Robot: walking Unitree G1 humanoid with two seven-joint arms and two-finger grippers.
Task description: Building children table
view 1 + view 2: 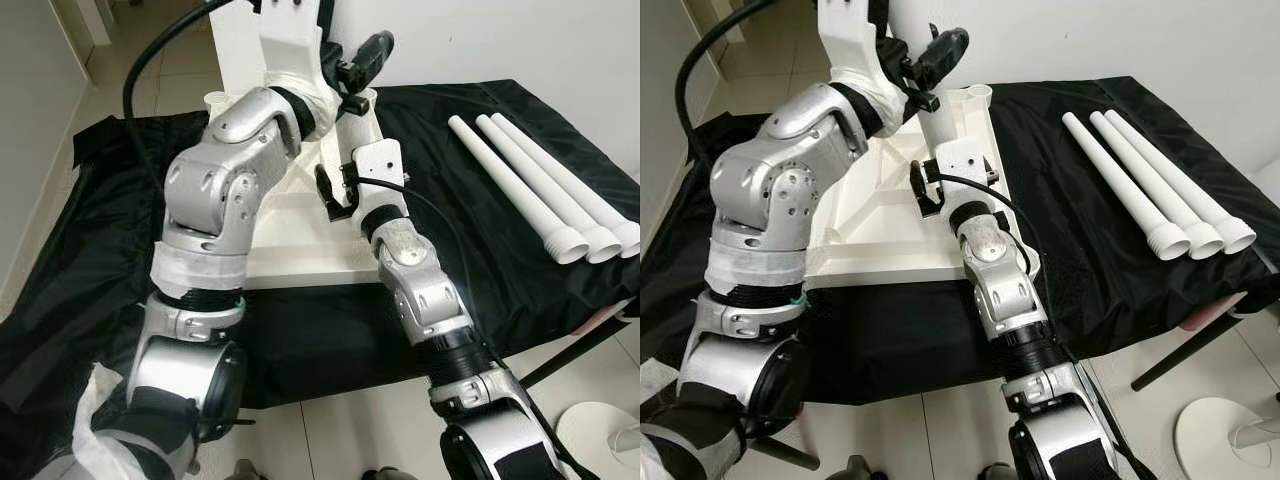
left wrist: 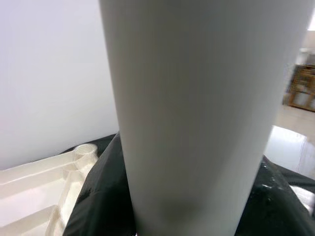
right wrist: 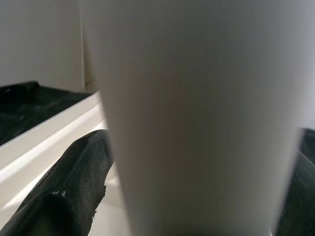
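A white children's tabletop (image 1: 300,240) lies upside down on a black cloth. A white table leg (image 1: 938,125) stands nearly upright over its far right part, and only my left gripper holds it. My left gripper (image 1: 358,62) is shut on the leg high up. My right gripper (image 1: 336,192) is open around it lower down, just above the tabletop. In the left wrist view the leg (image 2: 197,108) sits between the black fingers (image 2: 98,201). It also sits close up in the right wrist view (image 3: 197,113). The leg's foot is hidden behind my right wrist.
Three more white legs (image 1: 540,190) lie side by side on the black cloth (image 1: 470,260) at the right. A corner socket (image 1: 978,93) shows at the tabletop's far right corner. A white wall is behind. A black stand foot (image 1: 580,350) and a white round base (image 1: 600,440) are on the floor at right.
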